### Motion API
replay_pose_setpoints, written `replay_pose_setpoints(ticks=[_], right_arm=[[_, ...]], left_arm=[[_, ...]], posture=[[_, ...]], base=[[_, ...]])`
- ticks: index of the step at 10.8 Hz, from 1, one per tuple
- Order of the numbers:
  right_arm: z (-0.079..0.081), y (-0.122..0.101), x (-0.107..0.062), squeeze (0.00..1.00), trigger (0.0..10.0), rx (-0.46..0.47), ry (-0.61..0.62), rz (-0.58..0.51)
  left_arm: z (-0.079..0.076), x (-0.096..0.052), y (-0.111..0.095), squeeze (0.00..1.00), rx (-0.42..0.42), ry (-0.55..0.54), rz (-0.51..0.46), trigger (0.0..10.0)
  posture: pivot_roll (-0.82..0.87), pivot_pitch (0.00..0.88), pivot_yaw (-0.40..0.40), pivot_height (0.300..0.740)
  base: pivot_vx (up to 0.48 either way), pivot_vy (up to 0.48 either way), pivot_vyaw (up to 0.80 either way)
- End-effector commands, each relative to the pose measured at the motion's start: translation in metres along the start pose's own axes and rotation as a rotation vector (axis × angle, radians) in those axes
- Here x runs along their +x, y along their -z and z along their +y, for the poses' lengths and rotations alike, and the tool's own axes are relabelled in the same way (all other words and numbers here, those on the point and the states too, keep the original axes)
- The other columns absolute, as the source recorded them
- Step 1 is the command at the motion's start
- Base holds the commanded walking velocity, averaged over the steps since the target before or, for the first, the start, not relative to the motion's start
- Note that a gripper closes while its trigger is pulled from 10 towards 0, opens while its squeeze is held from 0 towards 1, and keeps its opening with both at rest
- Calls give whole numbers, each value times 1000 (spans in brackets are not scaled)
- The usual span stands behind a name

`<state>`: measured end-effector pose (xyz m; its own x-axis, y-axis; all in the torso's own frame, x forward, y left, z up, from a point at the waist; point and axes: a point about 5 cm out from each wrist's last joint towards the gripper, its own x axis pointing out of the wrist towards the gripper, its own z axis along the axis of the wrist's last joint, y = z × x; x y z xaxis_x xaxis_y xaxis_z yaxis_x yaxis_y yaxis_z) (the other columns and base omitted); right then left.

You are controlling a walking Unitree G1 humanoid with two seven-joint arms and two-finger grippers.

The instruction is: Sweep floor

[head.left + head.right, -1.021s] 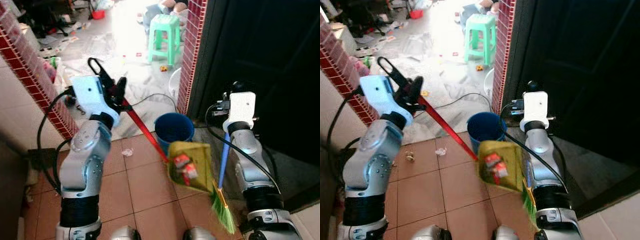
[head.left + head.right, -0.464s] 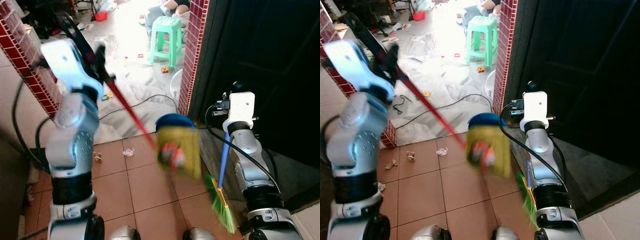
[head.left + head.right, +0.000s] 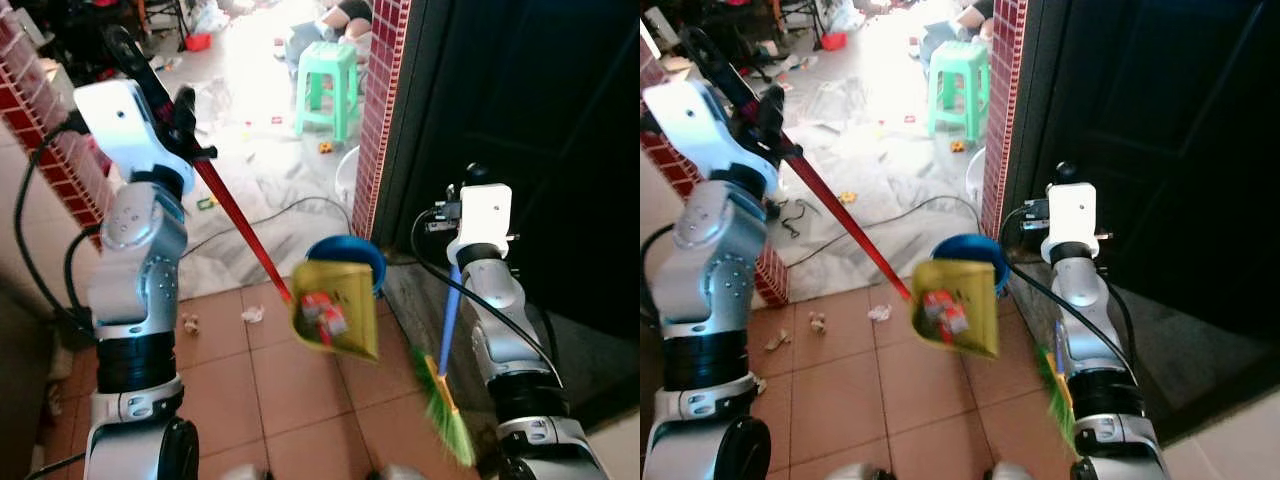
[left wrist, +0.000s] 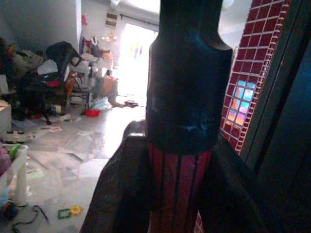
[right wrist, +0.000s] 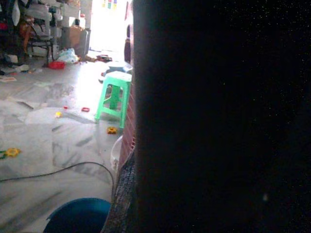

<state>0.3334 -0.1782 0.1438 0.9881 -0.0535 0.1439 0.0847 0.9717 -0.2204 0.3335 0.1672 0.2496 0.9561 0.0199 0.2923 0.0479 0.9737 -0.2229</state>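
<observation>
Left gripper (image 3: pixel 165 105) fingers clamp the dustpan's red handle (image 3: pixel 235 225); the loaded yellow dustpan (image 3: pixel 335 312) hangs just before the blue bin (image 3: pixel 352 256). Right gripper's fingers: undeterminable.

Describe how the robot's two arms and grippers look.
Both arms are silver segmented shells with black bands at the joints. Each wrist carries a white boxy housing, and black cables loop alongside. The left gripper has long black fingers.
</observation>
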Motion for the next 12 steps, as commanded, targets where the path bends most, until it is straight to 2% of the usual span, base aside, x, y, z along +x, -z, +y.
replay_pose_setpoints(ticks=[1, 12], right_arm=[[0, -10, 3, 0, 10000, -7, -3, -49], [1, -8, 2, 0, 10000, -6, -9, -42]], left_arm=[[-8, 7, -27, 0, -18, 27, -136, 10000], [3, 14, -32, 0, 16, -13, -177, 10000]], posture=[[-94, 18, 34, 740], [-95, 20, 31, 740]], base=[[469, 0, 0], [446, 0, 0]])
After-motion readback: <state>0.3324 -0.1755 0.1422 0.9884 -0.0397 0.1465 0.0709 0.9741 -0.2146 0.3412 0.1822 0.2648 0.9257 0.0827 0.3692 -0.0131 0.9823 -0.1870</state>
